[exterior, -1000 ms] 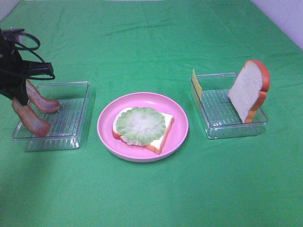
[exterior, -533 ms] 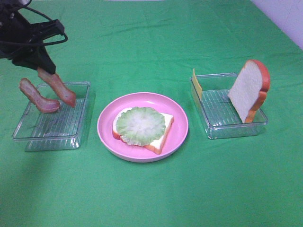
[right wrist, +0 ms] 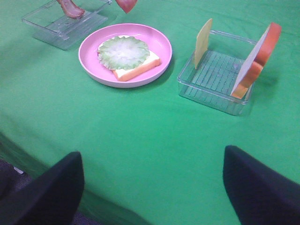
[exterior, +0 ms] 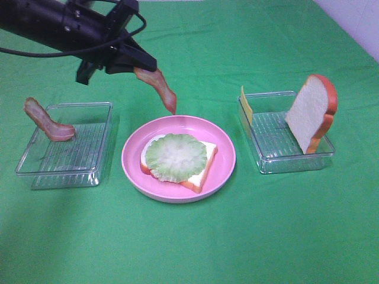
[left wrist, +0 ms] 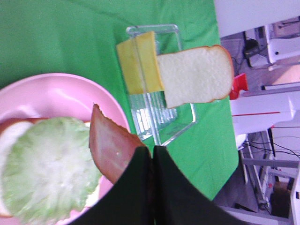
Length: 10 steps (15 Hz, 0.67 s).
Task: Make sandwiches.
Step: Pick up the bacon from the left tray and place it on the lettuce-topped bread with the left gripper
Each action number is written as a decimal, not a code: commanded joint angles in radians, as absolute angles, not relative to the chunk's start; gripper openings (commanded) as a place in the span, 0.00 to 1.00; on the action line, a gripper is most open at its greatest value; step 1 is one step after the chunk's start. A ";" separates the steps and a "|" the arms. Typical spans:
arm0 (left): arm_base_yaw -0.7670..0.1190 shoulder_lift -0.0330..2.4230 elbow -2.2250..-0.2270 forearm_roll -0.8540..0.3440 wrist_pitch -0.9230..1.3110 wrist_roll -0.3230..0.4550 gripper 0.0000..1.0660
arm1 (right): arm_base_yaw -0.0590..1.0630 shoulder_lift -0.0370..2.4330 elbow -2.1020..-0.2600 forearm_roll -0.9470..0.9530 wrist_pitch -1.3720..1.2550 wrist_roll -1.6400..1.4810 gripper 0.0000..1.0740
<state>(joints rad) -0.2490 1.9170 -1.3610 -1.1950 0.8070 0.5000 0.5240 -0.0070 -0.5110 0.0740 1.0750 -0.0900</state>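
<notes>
Moved since a second ago: left claw (exterior: 137,66), from over the left tray (exterior: 35,171) across to the far rim of the pink plate (exterior: 225,160). It is pinched on one bacon strip (exterior: 161,89), which dangles there.
Bacon strips: two (the second bacon strip (exterior: 47,121) rests in the left tray, one end propped up).
Trays: two.
Bread slices: two. One lies flat on the plate under one lettuce leaf (exterior: 176,152), forming the unfinished sandwich (exterior: 198,171); one upright slice (exterior: 308,115) stands in the right tray (exterior: 272,165).
Cheese (exterior: 246,106): edge-on, count unclear (left wrist view suggests two).
Right claw (right wrist: 152,183): spread wide, empty, only its tips visible above the green counter (exterior: 189,248).
</notes>
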 commanded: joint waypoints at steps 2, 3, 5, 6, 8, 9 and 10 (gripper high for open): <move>-0.356 2.030 -1.367 -1.416 0.803 0.686 0.00 | 0.526 -0.020 -0.506 0.074 1.063 -0.097 0.72; -0.361 2.045 -1.367 -1.419 0.803 0.699 0.00 | 0.526 -0.020 -0.506 0.074 1.063 -0.097 0.72; -0.362 2.111 -1.367 -1.378 0.801 0.707 0.00 | 0.526 -0.020 -0.506 0.074 1.063 -0.097 0.72; -0.362 2.111 -1.367 -1.378 0.801 0.707 0.00 | 0.526 -0.020 -0.506 0.074 1.063 -0.097 0.72; -0.360 2.152 -1.367 -1.316 0.797 0.701 0.00 | 0.526 -0.020 -0.506 0.074 1.063 -0.097 0.72; -0.360 2.151 -1.367 -1.259 0.756 0.697 0.00 | 0.526 -0.020 -0.506 0.074 1.063 -0.097 0.72; -0.360 2.145 -1.367 -1.226 0.722 0.688 0.00 | 0.526 -0.020 -0.506 0.074 1.063 -0.097 0.72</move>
<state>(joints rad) -0.3590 2.1510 -1.3620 -1.2320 0.7340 0.6940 0.5240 -0.0070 -0.5110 0.0740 1.0750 -0.0900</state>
